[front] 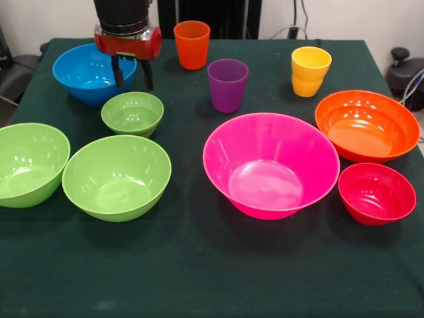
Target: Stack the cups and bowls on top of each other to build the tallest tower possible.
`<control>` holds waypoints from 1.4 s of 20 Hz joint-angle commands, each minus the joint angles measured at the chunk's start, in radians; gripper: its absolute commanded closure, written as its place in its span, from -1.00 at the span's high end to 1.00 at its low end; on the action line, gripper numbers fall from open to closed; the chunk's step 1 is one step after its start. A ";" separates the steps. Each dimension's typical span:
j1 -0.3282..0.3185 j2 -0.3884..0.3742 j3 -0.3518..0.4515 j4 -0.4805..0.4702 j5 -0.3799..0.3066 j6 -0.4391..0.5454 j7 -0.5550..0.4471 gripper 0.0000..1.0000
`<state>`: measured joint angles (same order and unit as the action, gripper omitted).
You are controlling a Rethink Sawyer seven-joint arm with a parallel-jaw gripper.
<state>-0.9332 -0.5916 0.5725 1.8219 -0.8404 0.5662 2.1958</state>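
Observation:
In the front view my gripper (132, 74) hangs open and empty at the back left, its two black fingers (118, 71) above the gap between the blue bowl (86, 69) and the small lime green bowl (132, 112). Two larger lime green bowls (116, 177) (28, 164) sit at the front left. The large pink bowl (270, 162) is in the middle, the orange bowl (366, 124) and small red bowl (376, 193) at the right. The orange cup (192, 44), purple cup (227, 85) and yellow cup (309, 71) stand upright at the back. No tower stands.
All things rest apart from one another on the dark green tablecloth (199, 265). A wide bare strip of cloth runs along the near edge. The robot's pedestal is behind the table at the top.

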 commanded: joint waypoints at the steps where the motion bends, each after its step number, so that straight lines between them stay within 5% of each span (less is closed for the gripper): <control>1: 0.011 0.030 -0.012 -0.044 -0.087 0.045 -0.237 1.00; 16: -0.021 -0.092 -0.012 0.096 -0.048 0.037 -0.170 1.00; 28: 0.093 -0.079 -0.181 0.118 -0.073 -0.090 0.139 1.00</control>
<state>-0.9225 -0.6941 0.4891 1.8766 -0.8539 0.5535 2.1958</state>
